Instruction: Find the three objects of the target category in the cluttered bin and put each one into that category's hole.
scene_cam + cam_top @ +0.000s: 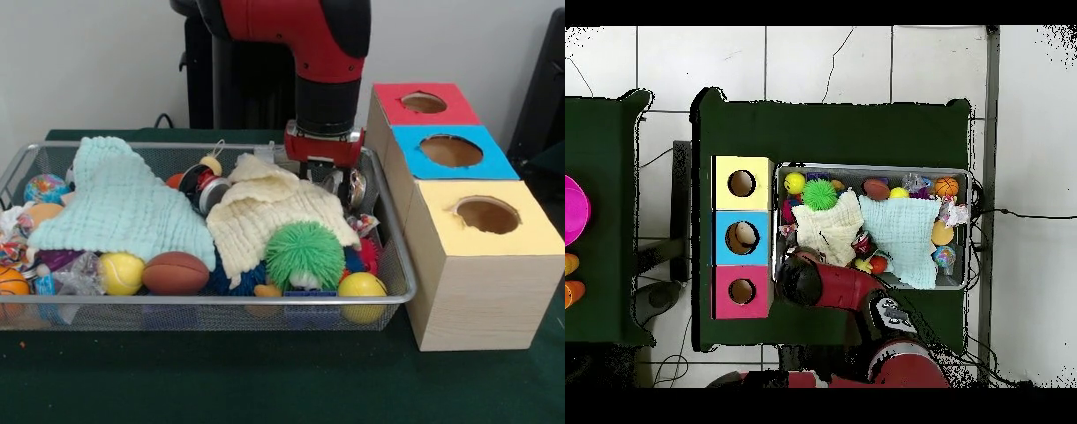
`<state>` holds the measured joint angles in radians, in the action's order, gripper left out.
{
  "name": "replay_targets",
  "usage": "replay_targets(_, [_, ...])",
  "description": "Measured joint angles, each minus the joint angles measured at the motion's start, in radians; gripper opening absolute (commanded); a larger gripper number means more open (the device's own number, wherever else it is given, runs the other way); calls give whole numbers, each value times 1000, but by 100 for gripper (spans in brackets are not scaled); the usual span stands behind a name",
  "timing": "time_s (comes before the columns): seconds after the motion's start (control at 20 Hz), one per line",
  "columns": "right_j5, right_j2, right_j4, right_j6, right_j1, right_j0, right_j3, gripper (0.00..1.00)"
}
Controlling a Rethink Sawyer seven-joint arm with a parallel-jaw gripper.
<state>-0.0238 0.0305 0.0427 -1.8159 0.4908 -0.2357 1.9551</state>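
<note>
While the arm reaches into the wire bin, its gripper sits behind the cream cloth; finger state unclear. From overhead, the arm hides it, beside the blue box holding one object.

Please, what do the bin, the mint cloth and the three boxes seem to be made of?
Bin: probably metal wire mesh with a shiny rim, since one sees through its walls. Mint cloth: soft woven fabric, likely cotton, with a crinkled, matte surface. Boxes: the sides show a pale wood grain, maybe laminate or wood; the tops are matte red, blue and yellow.
</note>
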Motion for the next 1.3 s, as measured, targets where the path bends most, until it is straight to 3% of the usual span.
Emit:
replay_targets(0.7, [36,-36,0,0,-13,93,-5,100])
replay_targets(0.75, [41,-44,-2,0,-12,107,-7,0])
replay_targets(1.3, [70,-89,-20,0,-16,163,-15,0])
